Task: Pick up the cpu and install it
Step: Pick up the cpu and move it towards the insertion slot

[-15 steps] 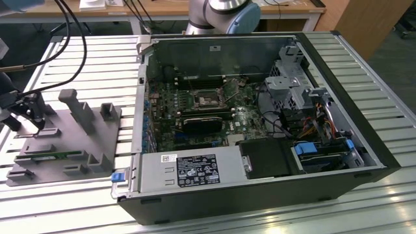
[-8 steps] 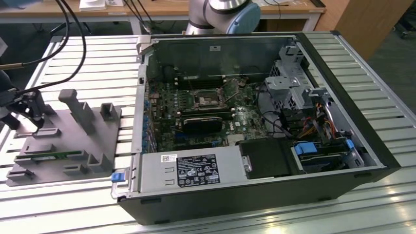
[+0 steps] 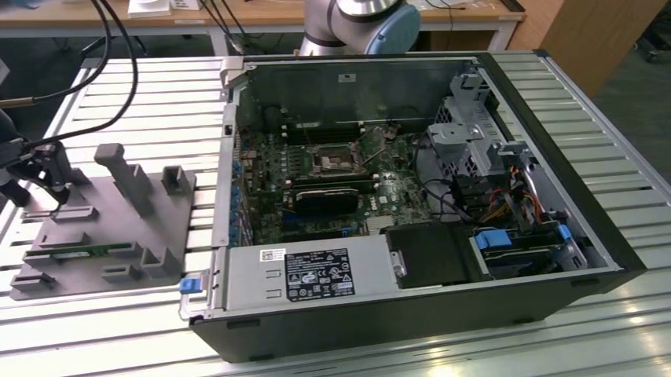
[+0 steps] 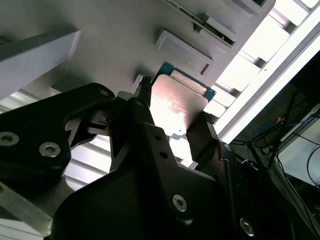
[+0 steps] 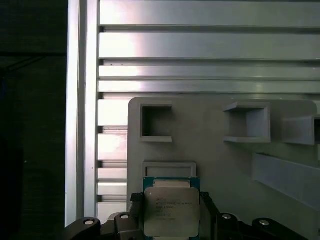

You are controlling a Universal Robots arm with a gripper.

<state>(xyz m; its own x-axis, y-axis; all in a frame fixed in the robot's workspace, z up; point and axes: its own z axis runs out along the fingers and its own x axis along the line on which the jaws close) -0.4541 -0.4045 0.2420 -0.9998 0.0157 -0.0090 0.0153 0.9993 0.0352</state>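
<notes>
My jaws pinch the small flat square silvery-topped cpu (image 5: 171,214) by two opposite edges at the grey plastic fixture plate (image 5: 220,160), near an edge of the slatted metal worktop (image 5: 200,45) — a thin hold, so I judge a tilt or jolt could drop it.

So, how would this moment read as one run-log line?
stage: pick | gripper: at cpu, grip unclear | cpu: at grey fixture | install: not done

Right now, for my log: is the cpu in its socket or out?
Out: the silvery square cpu is at the grey plastic fixture, by the claw.
</notes>
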